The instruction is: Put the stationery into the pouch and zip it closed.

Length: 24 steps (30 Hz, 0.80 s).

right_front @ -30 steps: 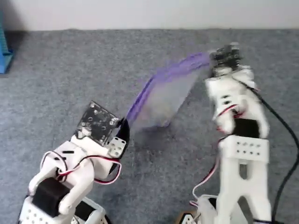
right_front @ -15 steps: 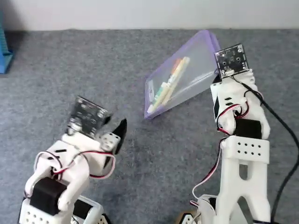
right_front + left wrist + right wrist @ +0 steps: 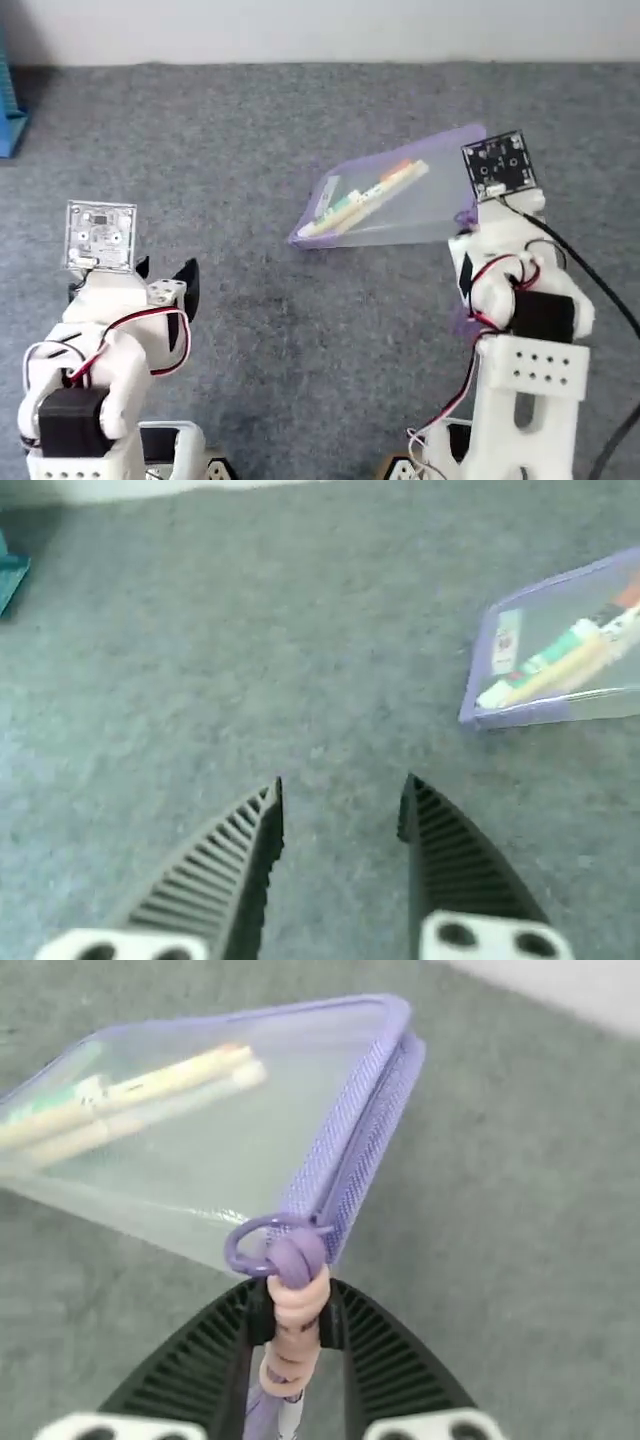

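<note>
From above, the pouch (image 3: 400, 215) lies at the counter's (image 3: 230, 130) 1 o'clock side, its long axis running roughly from 8 to 2 o'clock. The pens (image 3: 365, 195) inside lie along the same line.

The right gripper (image 3: 295, 1305) is clamped on the cord of the zip pull (image 3: 293, 1260) at the pouch's near right corner. The body of the pouch stretches away from it towards 10 o'clock. The zipped edge leads off from the pull towards 12, and to my eye the slider sits at the end of its run, so the zip looks closed. The right arm is plainly the nearer one, being the arm attached to the pouch.

The left gripper (image 3: 340, 792) hangs over bare counter with its jaws apart and nothing between them. The pouch's closed end is well off at about 2 o'clock from it.

I'd say what remains is for the right gripper to lower the pouch to the counter and let go of the pull.
</note>
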Motion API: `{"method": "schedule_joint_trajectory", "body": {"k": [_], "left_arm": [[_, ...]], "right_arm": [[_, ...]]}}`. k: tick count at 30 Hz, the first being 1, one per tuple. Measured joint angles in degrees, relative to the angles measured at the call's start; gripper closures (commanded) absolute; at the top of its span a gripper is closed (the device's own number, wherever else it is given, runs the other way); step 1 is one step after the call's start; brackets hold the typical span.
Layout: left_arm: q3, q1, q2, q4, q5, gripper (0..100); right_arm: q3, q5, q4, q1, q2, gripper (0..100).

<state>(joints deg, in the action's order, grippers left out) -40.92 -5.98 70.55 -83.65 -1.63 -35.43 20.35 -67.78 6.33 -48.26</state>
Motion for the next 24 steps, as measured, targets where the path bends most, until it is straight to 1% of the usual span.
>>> {"method": "schedule_joint_trajectory", "body": {"k": [2,4,10,12,13,16,19,20,22,23,24], "left_arm": [[0.0,-1.6,0.0,-1.1,-0.2,81],[0.0,-3.0,0.0,-2.2,-0.2,81],[0.0,-7.2,0.0,-5.5,-0.2,81],[0.0,-8.2,0.0,-6.9,-0.2,81],[0.0,-8.4,0.1,-7.7,-0.2,81],[0.0,-8.4,0.1,-9.6,-0.2,81],[0.0,-8.4,0.3,-9.8,-0.2,83],[0.0,-8.4,0.7,-9.8,-0.2,85],[-0.7,-8.4,3.3,-8.9,-0.2,94],[-1.8,-8.4,4.7,-7.9,-0.2,99],[-3.4,-8.4,6.1,-6.7,-0.2,99]], "right_arm": [[0.0,-2.5,-3.5,0.0,-1.0,98.1],[0.0,-5.6,-6.7,0.0,-1.8,94.8],[0.0,-15.7,-13.9,-0.1,-4.7,75.0],[0.0,-17.8,-15.0,-0.3,-6.9,71.5],[0.0,-18.3,-15.4,-0.4,-8.0,71.4],[0.0,-19.2,-15.8,-0.2,-11.6,75.0],[-1.9,-19.2,-15.8,-0.2,-15.1,84.2],[-3.3,-19.2,-15.8,-0.2,-16.1,88.3],[-6.3,-19.2,-15.8,-0.3,-18.0,97.1],[-7.6,-19.2,-15.8,-0.3,-19.0,99.8],[-9.0,-19.2,-15.8,-0.3,-19.8,98.3]]}}
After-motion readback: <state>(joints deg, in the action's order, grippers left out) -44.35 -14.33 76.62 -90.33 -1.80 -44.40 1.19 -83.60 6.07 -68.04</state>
